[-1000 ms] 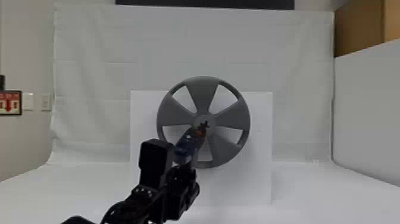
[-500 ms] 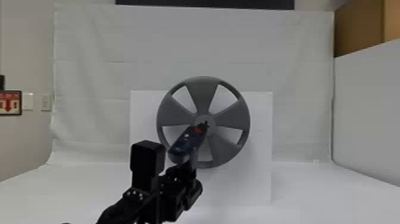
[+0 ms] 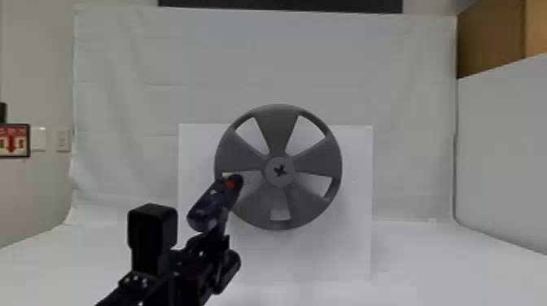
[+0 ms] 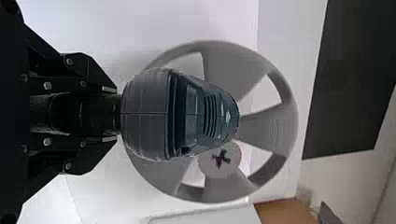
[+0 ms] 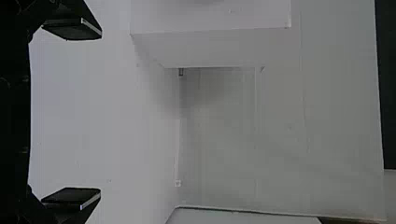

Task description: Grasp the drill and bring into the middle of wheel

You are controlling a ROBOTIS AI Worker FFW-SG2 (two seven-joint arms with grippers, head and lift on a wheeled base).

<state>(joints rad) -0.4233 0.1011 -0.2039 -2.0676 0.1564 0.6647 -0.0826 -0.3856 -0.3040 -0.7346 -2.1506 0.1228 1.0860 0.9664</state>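
Grasp done: left gripper (image 4: 112,114) pinches the drill (image 3: 211,205); the wheel's middle (image 3: 280,171), beyond its fingers, has been reached, and the drill is drawing back. Right gripper (image 5: 99,113): fingers spread.

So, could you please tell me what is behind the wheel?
Behind the wheel, a white board shows through the openings and past both sides. What lies behind the solid spokes and hub is covered, so I cannot tell.

The wheel (image 3: 277,130) is plain grey with a black cross (image 3: 279,170) at its centre. In front of it, the drill (image 3: 209,207) is dark blue with a red patch. Behind the wheel, the board (image 3: 195,146) is white; left of it, the sign (image 3: 14,140) is red and white, edged in black.
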